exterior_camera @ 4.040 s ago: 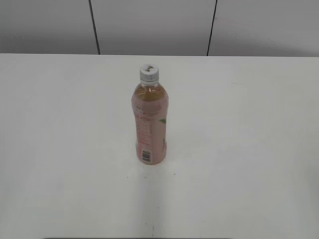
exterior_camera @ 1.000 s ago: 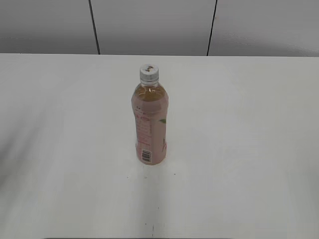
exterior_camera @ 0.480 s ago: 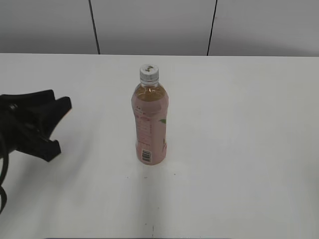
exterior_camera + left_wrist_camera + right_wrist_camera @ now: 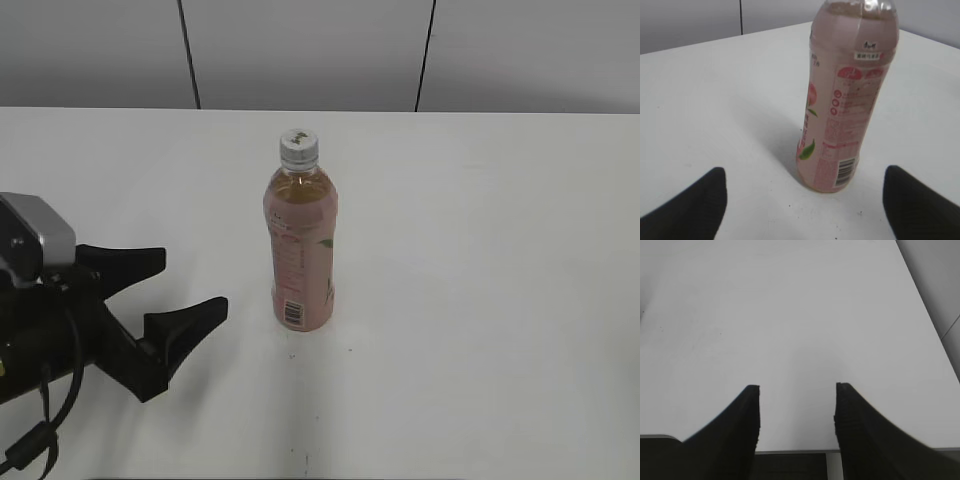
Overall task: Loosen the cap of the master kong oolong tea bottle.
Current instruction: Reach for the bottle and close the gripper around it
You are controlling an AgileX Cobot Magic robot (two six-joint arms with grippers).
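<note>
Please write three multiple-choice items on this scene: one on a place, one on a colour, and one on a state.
1. Where is the left gripper relative to the master kong oolong tea bottle in the exterior view?
A. To its left, apart from it
B. Clamped around its neck
C. Behind it, by the wall

2. What colour is the cap?
A. Green
B. White
C. Red

3. How does the bottle stand?
A. Lying on its side
B. Upright with the cap off
C. Upright on the table with the cap on

Answers:
1. A, since bare table shows between the black fingers and the bottle.
2. B, since the cap on the neck is white with a small dark mark on top.
3. C, since the bottle stands on its base and the cap sits on the neck.
</note>
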